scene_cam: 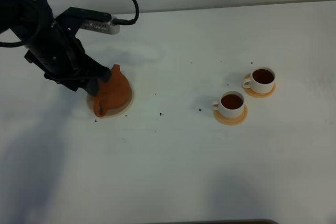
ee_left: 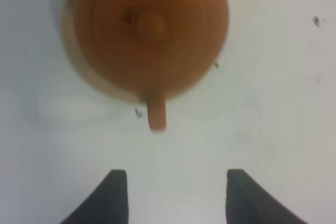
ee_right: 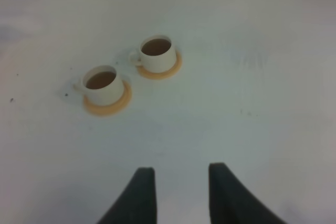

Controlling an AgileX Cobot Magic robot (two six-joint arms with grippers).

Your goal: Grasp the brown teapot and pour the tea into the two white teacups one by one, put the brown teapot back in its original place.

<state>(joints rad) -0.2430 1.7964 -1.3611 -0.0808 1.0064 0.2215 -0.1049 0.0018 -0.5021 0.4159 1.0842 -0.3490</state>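
Squat reddish-brown clay teapot [scene_cam: 112, 95] sits on the round cream saucer [scene_cam: 128, 104]; both white cylindrical teacups [scene_cam: 231, 103] [scene_cam: 261, 79] hold dark tea; left gripper [ee_left: 176, 195] spread, empty; right gripper [ee_right: 181, 192] spread, empty.

Teapot [scene_cam: 111, 94] — matt reddish clay; teacups [scene_cam: 231, 104] glossy white ceramic; table [scene_cam: 173, 171] smooth, matt white — faintly speckled.
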